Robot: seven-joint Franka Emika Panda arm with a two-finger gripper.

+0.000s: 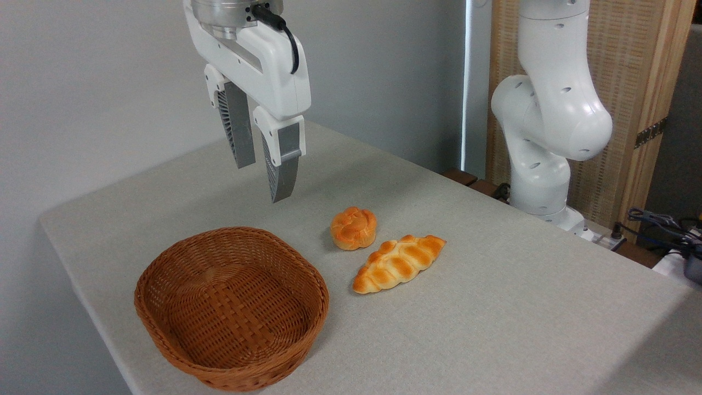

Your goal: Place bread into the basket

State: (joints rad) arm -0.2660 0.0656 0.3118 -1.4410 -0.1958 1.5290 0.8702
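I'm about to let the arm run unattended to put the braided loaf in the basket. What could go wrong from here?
1. The round bun sits close beside the braided loaf; descending fingers might nudge or grab it instead.
2. The wicker basket sits near the table edge, so a bump might push it off.

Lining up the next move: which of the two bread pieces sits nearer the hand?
The small round knotted bun. It lies closer to the hand than the long braided loaf, which sits right of it.
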